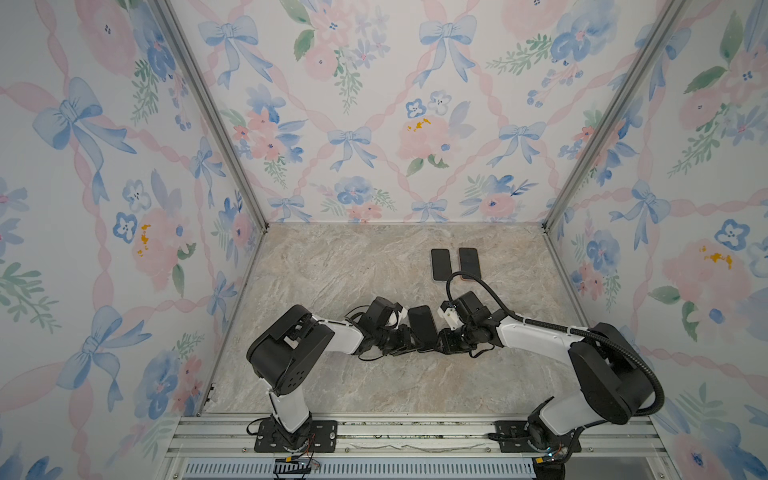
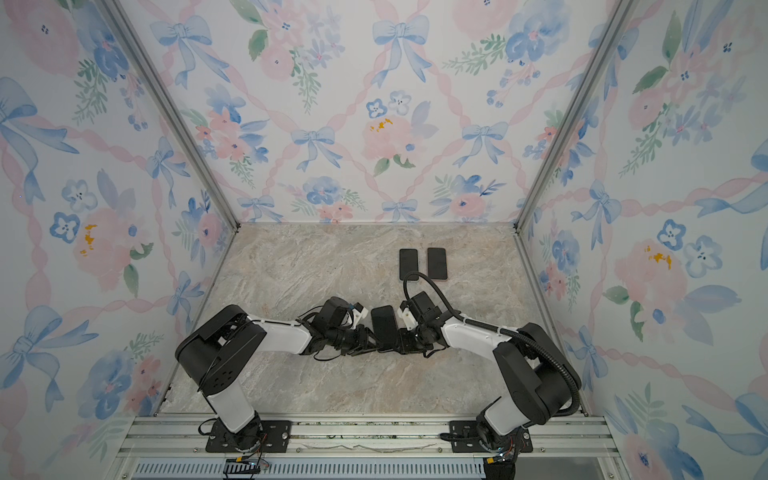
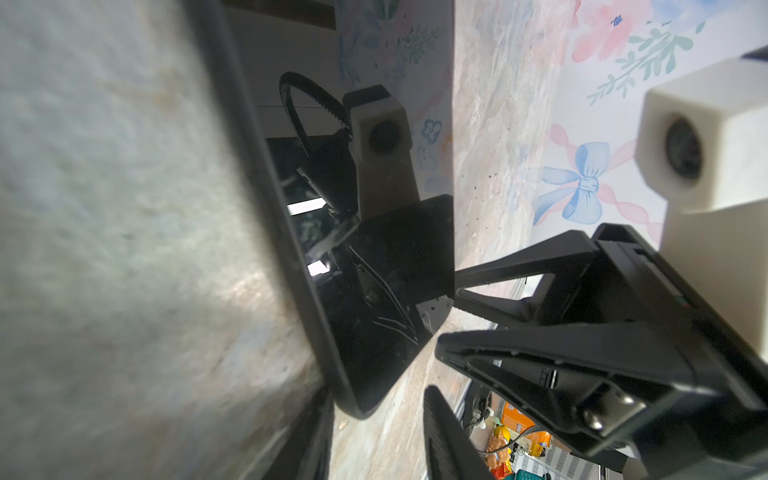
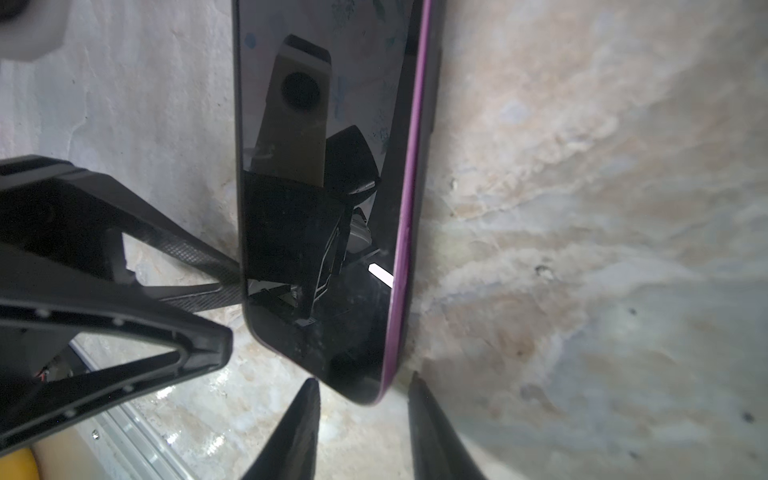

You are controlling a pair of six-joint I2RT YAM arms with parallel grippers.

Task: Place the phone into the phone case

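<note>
The right gripper (image 4: 362,378) straddles a corner of the glossy black, purple-edged phone (image 4: 316,249), which sits partly inside a dark case (image 4: 434,62) on the marbled stone table (image 4: 582,208). The left gripper (image 3: 378,390) straddles it from the other side, seemingly to steady and seat it. Neither clamps it yet.

Both top views look down from high onto the whole marble tabletop (image 1: 332,266); both wrist cameras face the same phone (image 4: 316,216) from opposite sides, close.
</note>
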